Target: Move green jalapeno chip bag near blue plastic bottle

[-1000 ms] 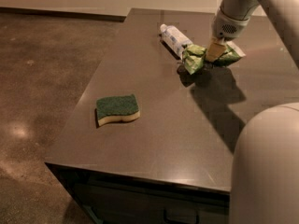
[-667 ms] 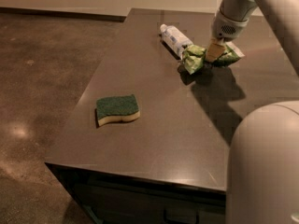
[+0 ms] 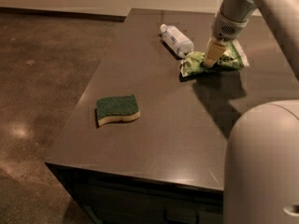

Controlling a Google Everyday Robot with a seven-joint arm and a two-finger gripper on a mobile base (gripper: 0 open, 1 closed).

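Observation:
The green jalapeno chip bag lies crumpled on the dark table, at its far right part. The blue plastic bottle lies on its side just to the left of and behind the bag, a small gap apart. My gripper comes down from the upper right onto the middle of the bag. Its tan fingers are opening, no longer shut on the bag. The bag's right end sticks out beyond the gripper.
A dark green sponge with a cream base lies near the table's left front. The table drops off to the floor on the left and front. My white body fills the lower right.

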